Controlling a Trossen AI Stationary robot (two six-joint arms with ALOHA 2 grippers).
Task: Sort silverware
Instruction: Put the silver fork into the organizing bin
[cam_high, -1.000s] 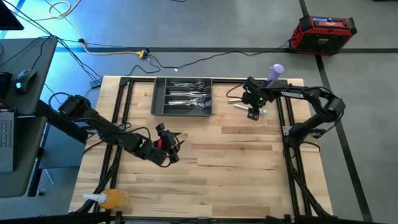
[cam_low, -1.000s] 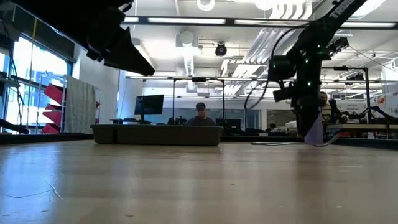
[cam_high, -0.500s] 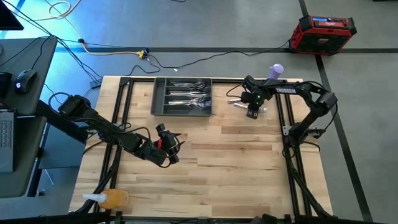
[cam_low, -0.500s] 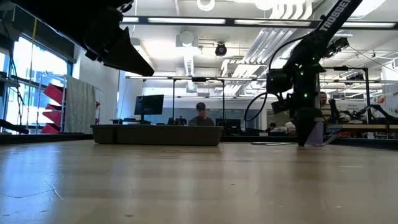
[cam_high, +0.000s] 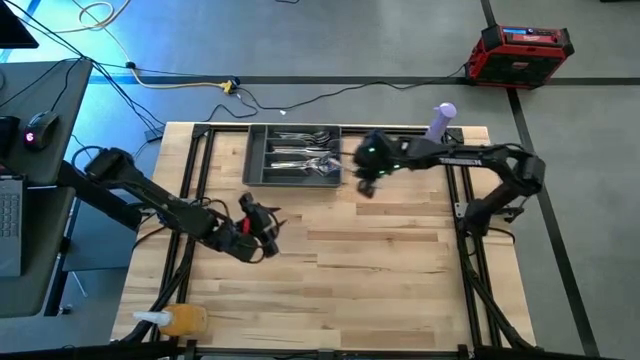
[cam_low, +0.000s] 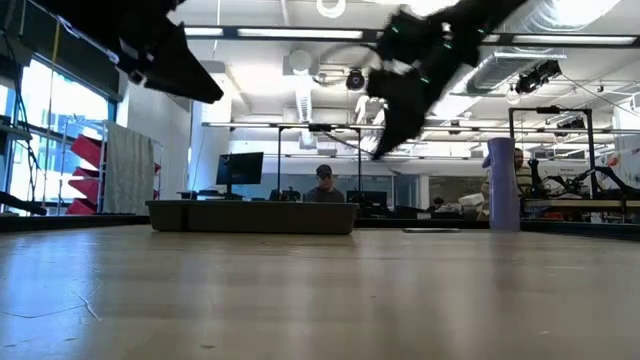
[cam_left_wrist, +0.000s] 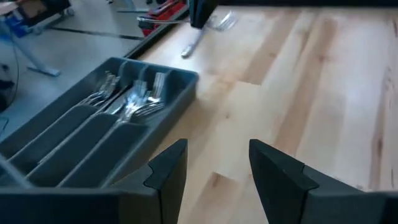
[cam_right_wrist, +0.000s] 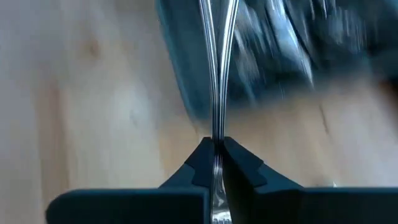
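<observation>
The dark grey tray (cam_high: 295, 155) stands at the table's far edge, with silverware (cam_left_wrist: 134, 99) lying in its compartments. My right gripper (cam_high: 365, 183) hangs just off the tray's right end, shut on two slim silver pieces (cam_right_wrist: 217, 74); whether they are forks, spoons or knives I cannot tell. More loose silverware (cam_left_wrist: 221, 22) lies on the wood beyond it. My left gripper (cam_high: 262, 222) hovers open over the table, on the tray's near side, with nothing between its fingers (cam_left_wrist: 168, 174). My right gripper pinches the two slim pieces between its two fingers, at a narrow stretch of their shafts (cam_right_wrist: 216, 142). The pieces run on forward past the fingertips, along the fingers' line. The fingers slant down from the table's right side. The pieces are lifted clear of the wood.
A purple upright object (cam_high: 440, 118) stands at the far right corner. A bottle with orange content (cam_high: 180, 320) lies at the near left corner. Bare wood (cam_high: 380, 260) fills the middle and near part of the table. A person (cam_low: 322, 185) sits in the room beyond.
My right gripper has risen from the table's far right and swung left toward the tray's right end, tipping up as it went. My left gripper has drifted a little up and toward the table's left edge.
</observation>
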